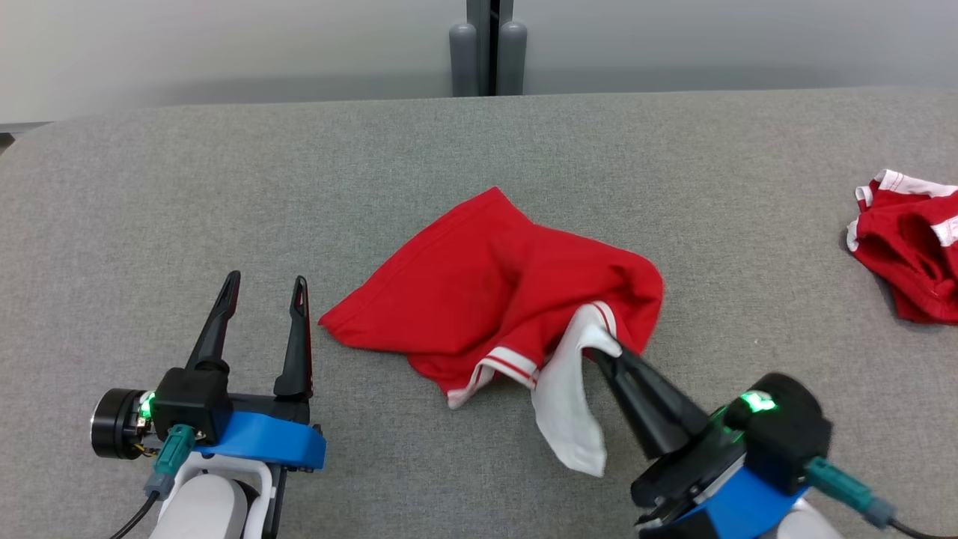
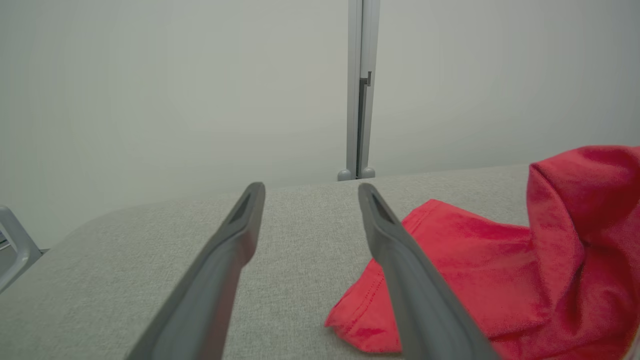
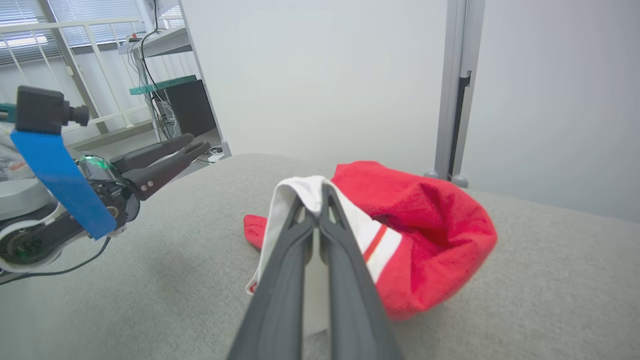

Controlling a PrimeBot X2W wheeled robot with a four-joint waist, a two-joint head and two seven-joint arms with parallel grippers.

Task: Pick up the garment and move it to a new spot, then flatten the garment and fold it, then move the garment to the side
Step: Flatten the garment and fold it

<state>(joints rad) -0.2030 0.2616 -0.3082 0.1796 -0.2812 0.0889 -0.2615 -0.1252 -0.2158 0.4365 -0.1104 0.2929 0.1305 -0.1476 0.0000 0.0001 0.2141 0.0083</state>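
The red garment [image 1: 486,299] lies crumpled in the middle of the grey table [image 1: 150,187], its white band pinched between the clenched fingers of the right gripper [image 1: 608,350]. The left gripper [image 1: 267,281], fingers spread apart, is just beside the garment's left corner; a second red garment [image 1: 909,254] lies well apart at the right

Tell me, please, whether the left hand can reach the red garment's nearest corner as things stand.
Probably yes: the open left hand sits beside the red garment's corner, with bare grey surface between; the right hand pinches its white band.
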